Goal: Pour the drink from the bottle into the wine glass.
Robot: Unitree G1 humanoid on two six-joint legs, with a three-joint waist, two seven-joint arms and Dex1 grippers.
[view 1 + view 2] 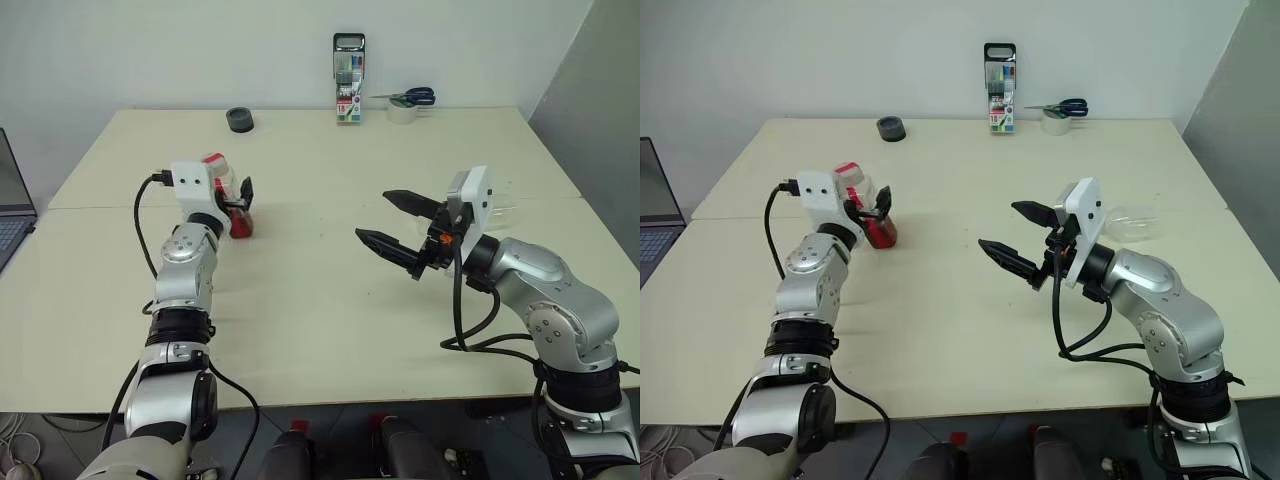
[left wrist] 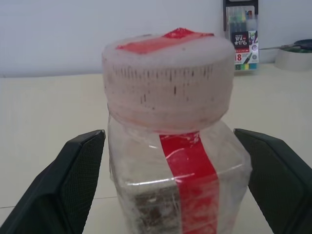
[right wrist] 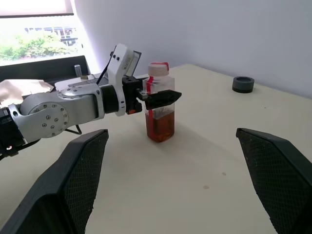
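A robot's left end effector [image 3: 157,96] brackets the bottle [image 3: 160,108] on the cream worktop [image 1: 320,300], its two black fingers spread wide on either side at about mid-height and gripping nothing. The bottle stands upright, capped, about half full of the drink [image 3: 160,127]. The right end effector [image 1: 398,230] hangs open and empty over the middle of the worktop, while the wine glass [image 1: 1132,223] lies on its side beyond the right arm. Risks from here look plain: a pinch at about mid-height could tip the bottle as the fingers close or let it swing once lifted, the smooth plastic may slip, and with the cap on and the glass down, pouring now would spill.
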